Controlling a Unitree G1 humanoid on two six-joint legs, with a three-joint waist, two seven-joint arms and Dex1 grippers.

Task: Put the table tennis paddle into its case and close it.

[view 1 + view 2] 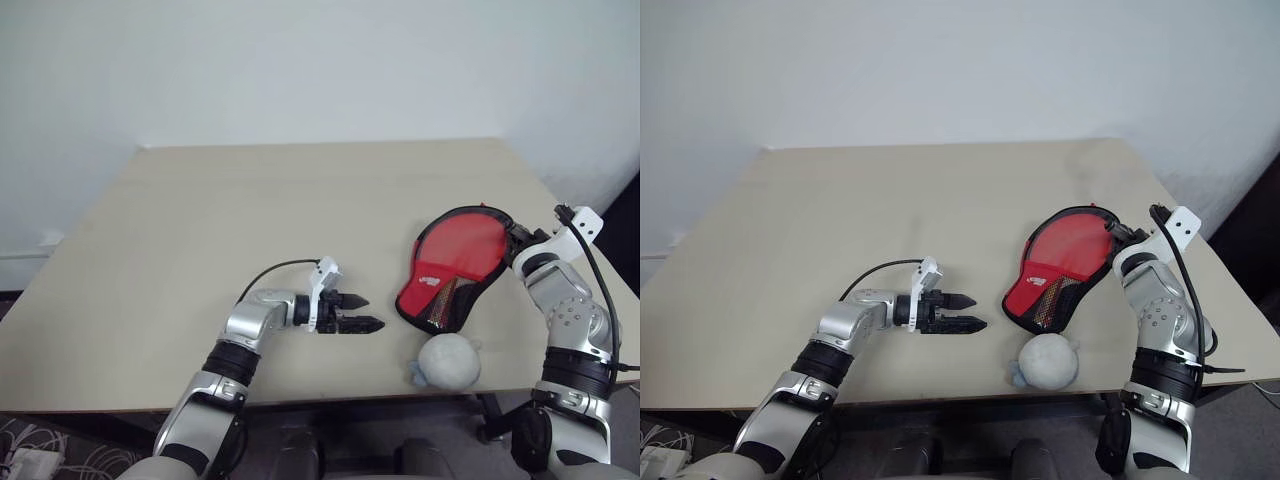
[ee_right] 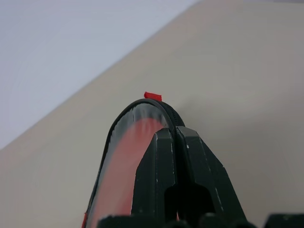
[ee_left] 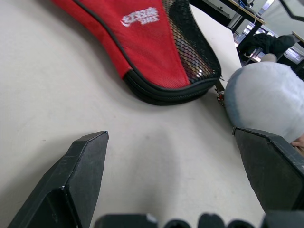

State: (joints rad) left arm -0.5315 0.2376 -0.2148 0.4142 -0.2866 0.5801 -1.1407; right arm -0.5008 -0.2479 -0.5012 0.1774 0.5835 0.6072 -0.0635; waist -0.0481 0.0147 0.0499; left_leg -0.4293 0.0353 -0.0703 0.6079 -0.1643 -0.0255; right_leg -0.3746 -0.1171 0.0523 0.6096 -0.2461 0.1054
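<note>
The red case (image 1: 450, 265), with black trim and a mesh patch, is on the right side of the table, its far rounded end raised; it also shows as the case (image 3: 142, 38) in the left wrist view. The paddle is inside the case, showing through its clear window. My right gripper (image 1: 517, 234) is shut, its tips (image 2: 171, 130) resting over the case's far rounded rim beside a small red tab (image 2: 153, 96). I cannot tell whether anything is pinched between them. My left gripper (image 1: 372, 312) hovers open low over the table, to the left of the case's narrow end, pointing toward it and apart from it.
A pale grey-blue soft lump (image 1: 448, 360) sits at the table's front edge just below the case's narrow end, also seen as the lump (image 3: 270, 95). The beige table (image 1: 250, 200) stretches to the left and back. Its right edge runs close to my right arm.
</note>
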